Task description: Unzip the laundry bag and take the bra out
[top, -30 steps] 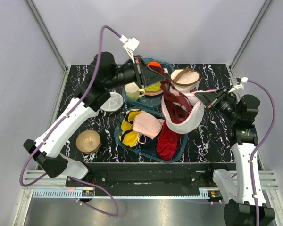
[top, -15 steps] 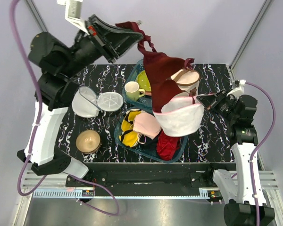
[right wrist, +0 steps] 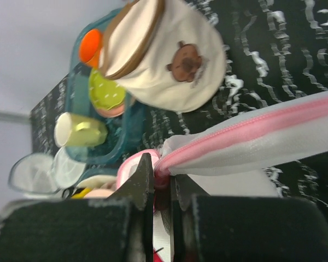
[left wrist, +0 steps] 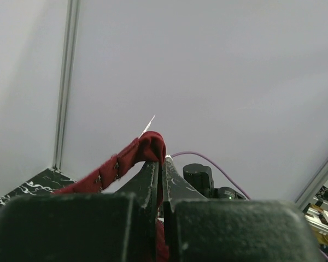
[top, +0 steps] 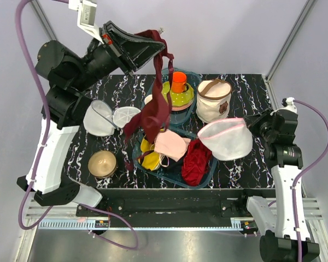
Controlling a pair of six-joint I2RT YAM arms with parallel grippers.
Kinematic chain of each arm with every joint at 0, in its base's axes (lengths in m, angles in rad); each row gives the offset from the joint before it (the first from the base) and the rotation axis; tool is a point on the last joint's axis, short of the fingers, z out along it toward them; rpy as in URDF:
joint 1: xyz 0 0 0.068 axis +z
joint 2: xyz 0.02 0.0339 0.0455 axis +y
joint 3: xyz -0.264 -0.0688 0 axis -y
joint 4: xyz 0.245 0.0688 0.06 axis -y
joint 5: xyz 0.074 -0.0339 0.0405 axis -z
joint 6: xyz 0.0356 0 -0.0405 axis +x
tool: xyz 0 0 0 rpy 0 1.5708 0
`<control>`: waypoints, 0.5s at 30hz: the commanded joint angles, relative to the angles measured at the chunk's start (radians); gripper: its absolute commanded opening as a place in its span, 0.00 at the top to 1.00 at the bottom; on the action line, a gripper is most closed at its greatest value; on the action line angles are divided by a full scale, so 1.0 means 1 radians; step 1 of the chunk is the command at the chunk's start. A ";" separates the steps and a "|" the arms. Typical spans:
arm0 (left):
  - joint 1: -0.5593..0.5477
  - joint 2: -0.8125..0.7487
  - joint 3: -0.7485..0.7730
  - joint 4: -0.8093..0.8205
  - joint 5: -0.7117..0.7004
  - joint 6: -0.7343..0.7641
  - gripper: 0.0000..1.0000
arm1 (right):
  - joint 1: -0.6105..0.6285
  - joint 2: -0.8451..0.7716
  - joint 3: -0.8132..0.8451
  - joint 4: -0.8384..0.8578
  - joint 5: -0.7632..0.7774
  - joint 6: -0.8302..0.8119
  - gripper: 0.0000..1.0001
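My left gripper (top: 153,45) is raised high at the back left, shut on the strap of a dark red bra (top: 153,114), which hangs free over the trays. In the left wrist view its hook band (left wrist: 145,150) folds over my shut fingertips (left wrist: 163,161). The laundry bag (top: 225,139), white mesh with pink zip trim, sits at the right, open and slack. My right gripper (top: 251,123) is shut on its pink zip rim (right wrist: 273,131), pinched at the jaws (right wrist: 163,172). A pale pink padded garment (top: 171,146) lies in the front tray.
A cream basket with brown straps (top: 213,100) stands behind the bag. The back teal tray (top: 192,76) holds an orange cup and plates. The front teal tray (top: 136,159) holds a red cloth (top: 197,161) and a yellow thing. A white mesh pouch (top: 98,117), disc (top: 126,116) and tan bowl (top: 102,164) are at the left.
My left gripper lifted the dark red bra up and out of the laundry bag; it now swings free to the left. The bag sank lower to the right, still held by my right gripper.
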 commanded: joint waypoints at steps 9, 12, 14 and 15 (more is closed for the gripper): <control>0.004 -0.046 -0.134 0.143 0.060 -0.070 1.00 | 0.004 -0.054 0.071 -0.104 0.312 -0.031 1.00; 0.004 -0.091 -0.276 0.195 0.064 -0.083 1.00 | 0.004 -0.058 0.074 -0.107 0.331 -0.034 1.00; 0.004 -0.124 -0.407 0.282 0.095 -0.105 1.00 | 0.004 -0.060 0.079 -0.108 0.332 -0.038 1.00; 0.004 -0.147 -0.468 0.324 0.104 -0.120 1.00 | 0.004 -0.061 0.080 -0.110 0.335 -0.042 1.00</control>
